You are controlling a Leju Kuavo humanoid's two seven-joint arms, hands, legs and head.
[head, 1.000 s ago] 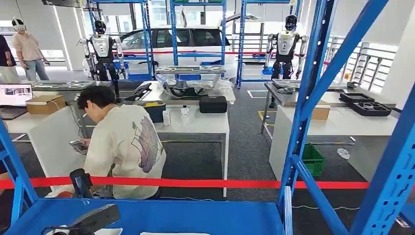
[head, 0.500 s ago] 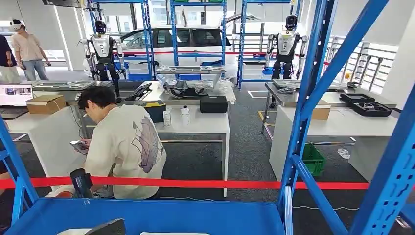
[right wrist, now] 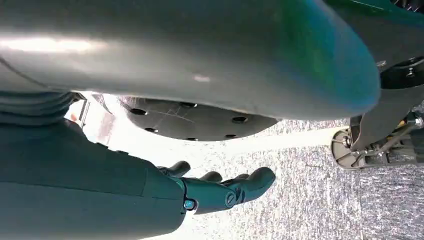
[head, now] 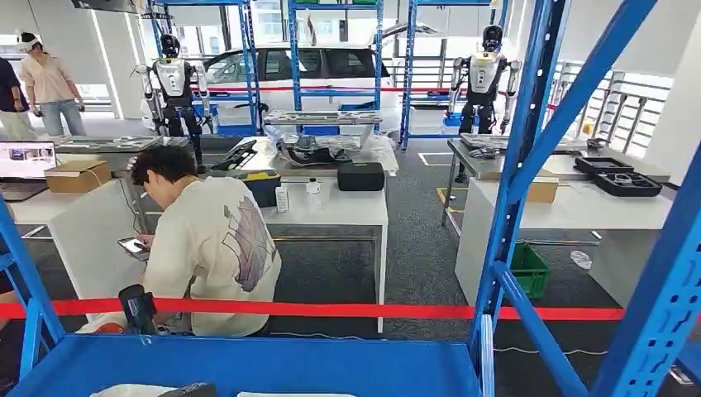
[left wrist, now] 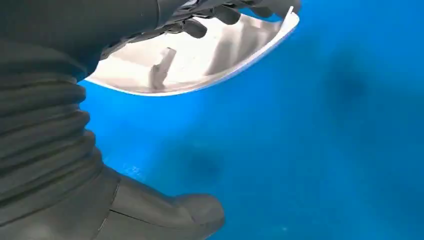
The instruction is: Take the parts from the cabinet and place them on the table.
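My left hand (left wrist: 75, 150) curled its dark fingers (left wrist: 210, 15) over the white part (left wrist: 200, 60) above the blue cabinet shelf (head: 331, 364). My right hand (right wrist: 200, 192) hung empty, fingers loosely apart, over grey carpet (right wrist: 310, 200). Beyond red tape (head: 372, 311), a person (head: 211, 248) crouched beside a white table (head: 347, 211).

A robotics lab or test hall is showing here — blue steel racking (head: 512, 190) is standing in rows, and two humanoid robots (head: 484, 78) are hanging on stands. A white car (head: 306, 70) is sitting behind white worktables (head: 347, 211), while red barrier tape (head: 372, 311) is stretching across — a person (head: 211, 244) is crouching beside it.
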